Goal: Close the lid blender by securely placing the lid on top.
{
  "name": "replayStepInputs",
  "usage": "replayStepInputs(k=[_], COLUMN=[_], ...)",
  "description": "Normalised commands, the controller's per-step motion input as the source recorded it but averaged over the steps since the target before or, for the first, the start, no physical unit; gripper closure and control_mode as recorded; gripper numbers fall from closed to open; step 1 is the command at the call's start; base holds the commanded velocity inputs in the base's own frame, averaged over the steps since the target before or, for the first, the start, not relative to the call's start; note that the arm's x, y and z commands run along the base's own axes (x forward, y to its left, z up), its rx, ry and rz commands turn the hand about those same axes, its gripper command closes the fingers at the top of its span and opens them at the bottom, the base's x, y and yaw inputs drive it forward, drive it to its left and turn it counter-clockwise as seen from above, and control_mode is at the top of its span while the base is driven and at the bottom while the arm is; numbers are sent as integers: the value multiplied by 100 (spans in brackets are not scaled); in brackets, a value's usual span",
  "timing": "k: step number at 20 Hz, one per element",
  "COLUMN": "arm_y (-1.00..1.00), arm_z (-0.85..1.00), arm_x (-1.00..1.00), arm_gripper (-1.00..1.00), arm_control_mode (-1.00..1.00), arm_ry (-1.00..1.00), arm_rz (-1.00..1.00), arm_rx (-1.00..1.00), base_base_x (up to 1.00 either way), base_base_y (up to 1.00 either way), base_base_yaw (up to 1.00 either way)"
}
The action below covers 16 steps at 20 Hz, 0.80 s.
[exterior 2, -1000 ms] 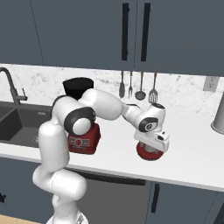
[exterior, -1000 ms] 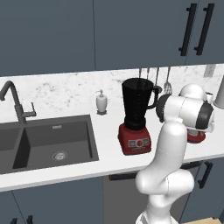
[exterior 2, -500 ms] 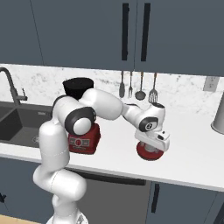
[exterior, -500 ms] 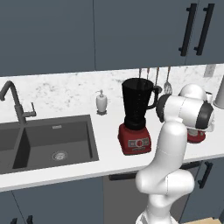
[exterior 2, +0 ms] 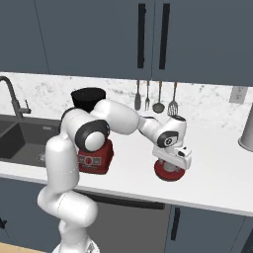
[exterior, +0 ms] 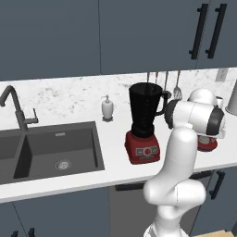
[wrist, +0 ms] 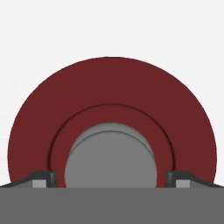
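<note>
Grasp step: tool (wrist: pixel 111 177) low over the lid (wrist: pixel 111 100), fingers spread either side of its grey knob, not yet pinching. Lid lies on the tabletop (exterior 2: pixel 217 173) near the front edge, well apart from the blender (exterior: pixel 144 122). Next likely needs a pinch on the knob, then a lift to the jar rim.

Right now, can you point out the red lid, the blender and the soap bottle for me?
lid (wrist: pixel 111 98): hand view, on the flat red top.
blender (exterior: pixel 144 111): left base view, on the dark jar's side.
soap bottle (exterior: pixel 107 109): left base view, on its white body by the wall.
</note>
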Motion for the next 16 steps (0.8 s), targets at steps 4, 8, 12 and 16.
replayStepInputs(k=[4, 8, 12, 16], arm_y=[0, 0, 0, 0], arm_z=[-18, -28, -6, 0], arm_x=[1, 0, 0, 0], arm_gripper=[-100, 100, 100, 100], arm_control_mode=[-100, -100, -100, -100], arm_ry=[0, 0, 0, 0], arm_rz=[0, 0, 0, 0], arm_rx=[0, -3, -1, 0], base_base_x=[0, 0, 0, 0], base_base_y=[0, 0, 0, 0], base_base_yaw=[0, 0, 0, 0])
